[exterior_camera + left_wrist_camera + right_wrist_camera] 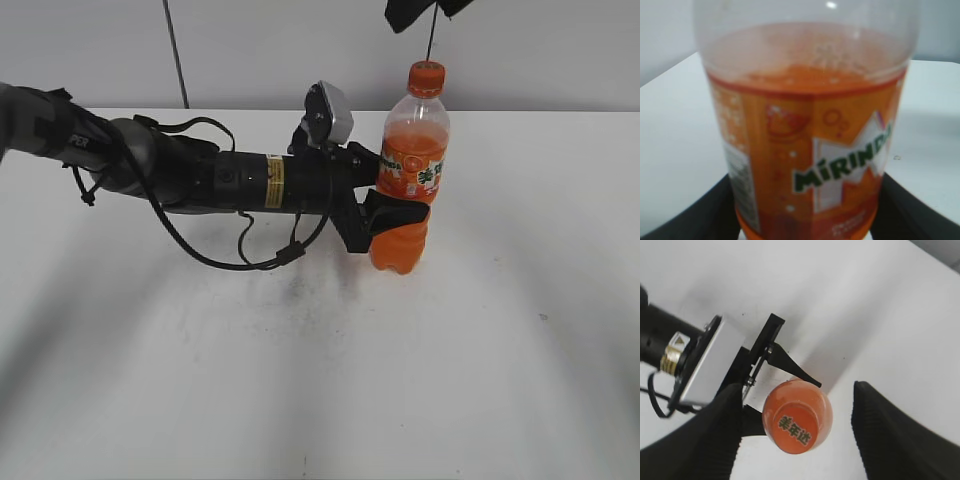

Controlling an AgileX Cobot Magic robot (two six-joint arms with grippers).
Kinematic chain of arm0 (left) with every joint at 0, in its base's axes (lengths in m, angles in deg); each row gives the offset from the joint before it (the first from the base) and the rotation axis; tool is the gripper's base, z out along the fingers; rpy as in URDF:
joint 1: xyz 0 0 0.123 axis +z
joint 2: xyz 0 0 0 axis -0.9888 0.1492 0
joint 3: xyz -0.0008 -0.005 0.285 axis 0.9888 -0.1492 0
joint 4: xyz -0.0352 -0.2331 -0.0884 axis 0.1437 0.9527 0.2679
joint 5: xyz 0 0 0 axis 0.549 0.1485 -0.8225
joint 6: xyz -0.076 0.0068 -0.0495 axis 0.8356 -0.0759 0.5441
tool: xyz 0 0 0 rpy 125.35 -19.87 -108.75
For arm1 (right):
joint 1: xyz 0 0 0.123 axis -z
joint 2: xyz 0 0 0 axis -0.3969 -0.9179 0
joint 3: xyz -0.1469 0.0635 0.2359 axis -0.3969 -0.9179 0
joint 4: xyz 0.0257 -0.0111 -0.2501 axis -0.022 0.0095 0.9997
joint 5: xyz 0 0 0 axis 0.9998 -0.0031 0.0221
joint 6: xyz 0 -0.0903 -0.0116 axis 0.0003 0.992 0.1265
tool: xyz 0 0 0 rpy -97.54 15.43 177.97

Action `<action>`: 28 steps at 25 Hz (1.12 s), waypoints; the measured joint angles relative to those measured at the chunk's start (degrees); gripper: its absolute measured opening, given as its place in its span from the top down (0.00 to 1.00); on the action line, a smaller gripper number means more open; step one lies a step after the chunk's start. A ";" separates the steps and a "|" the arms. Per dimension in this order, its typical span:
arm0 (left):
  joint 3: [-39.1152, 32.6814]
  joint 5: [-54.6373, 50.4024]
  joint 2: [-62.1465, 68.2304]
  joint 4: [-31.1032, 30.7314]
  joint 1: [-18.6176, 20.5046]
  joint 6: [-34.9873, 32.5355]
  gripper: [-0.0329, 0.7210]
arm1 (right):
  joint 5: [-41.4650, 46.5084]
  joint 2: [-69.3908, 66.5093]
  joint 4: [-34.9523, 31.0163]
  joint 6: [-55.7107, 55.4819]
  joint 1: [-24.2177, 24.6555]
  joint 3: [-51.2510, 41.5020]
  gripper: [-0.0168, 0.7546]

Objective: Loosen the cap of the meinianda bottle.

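Orange meinianda bottle (408,180) upright, cap (427,77) topmost, left gripper (388,212) clamping its waist, right gripper (797,430) spread above.

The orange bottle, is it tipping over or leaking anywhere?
No. The meinianda bottle stands upright on the table, held at its waist by the left tool. Its cap is on, and no spill shows.
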 joint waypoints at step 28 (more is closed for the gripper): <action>0.00 -0.17 0.00 0.10 0.00 0.00 0.38 | 0.06 0.00 1.17 -21.71 0.00 -5.81 0.57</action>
